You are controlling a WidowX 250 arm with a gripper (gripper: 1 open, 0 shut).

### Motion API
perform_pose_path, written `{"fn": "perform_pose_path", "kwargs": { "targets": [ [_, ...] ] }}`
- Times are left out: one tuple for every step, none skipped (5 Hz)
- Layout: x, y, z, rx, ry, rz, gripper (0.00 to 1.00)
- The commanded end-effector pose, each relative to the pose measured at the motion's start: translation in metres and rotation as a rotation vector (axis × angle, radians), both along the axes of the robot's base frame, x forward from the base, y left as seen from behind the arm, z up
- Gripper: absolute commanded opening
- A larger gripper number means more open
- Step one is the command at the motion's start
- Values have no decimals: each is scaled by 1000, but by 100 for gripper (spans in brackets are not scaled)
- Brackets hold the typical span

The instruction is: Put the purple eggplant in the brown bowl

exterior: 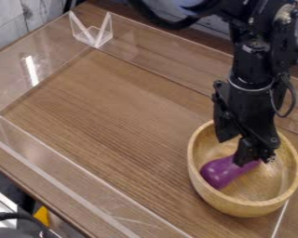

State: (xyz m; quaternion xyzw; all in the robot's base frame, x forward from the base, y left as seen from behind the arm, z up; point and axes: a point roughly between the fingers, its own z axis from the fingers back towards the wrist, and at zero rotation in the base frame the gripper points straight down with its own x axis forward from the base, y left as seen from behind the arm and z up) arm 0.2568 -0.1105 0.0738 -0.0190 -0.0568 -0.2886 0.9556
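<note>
Black gripper (pixel 256 152) is hanging just above the glossy purple eggplant (pixel 222 171) lying in the light-brown wooden bowl (pixel 211 194); its finger spread is unclear, so rising could be snagging the eggplant.

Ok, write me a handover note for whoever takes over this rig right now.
Gripper: pointing down over the bowl, just above the eggplant; whether its jaws are open is unclear.
Eggplant: lying inside the bowl, on its left side.
Done: eggplant is in the bowl.
Left: confirm release, then lift the arm clear of the bowl.
</note>
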Motion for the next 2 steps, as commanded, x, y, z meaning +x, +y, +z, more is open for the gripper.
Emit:
{"fn": "perform_pose_path", "kwargs": {
  "targets": [
    [3,-3,13,-16,-46,6,0],
    [3,-3,12,-14,-43,11,0]
  ]
}}
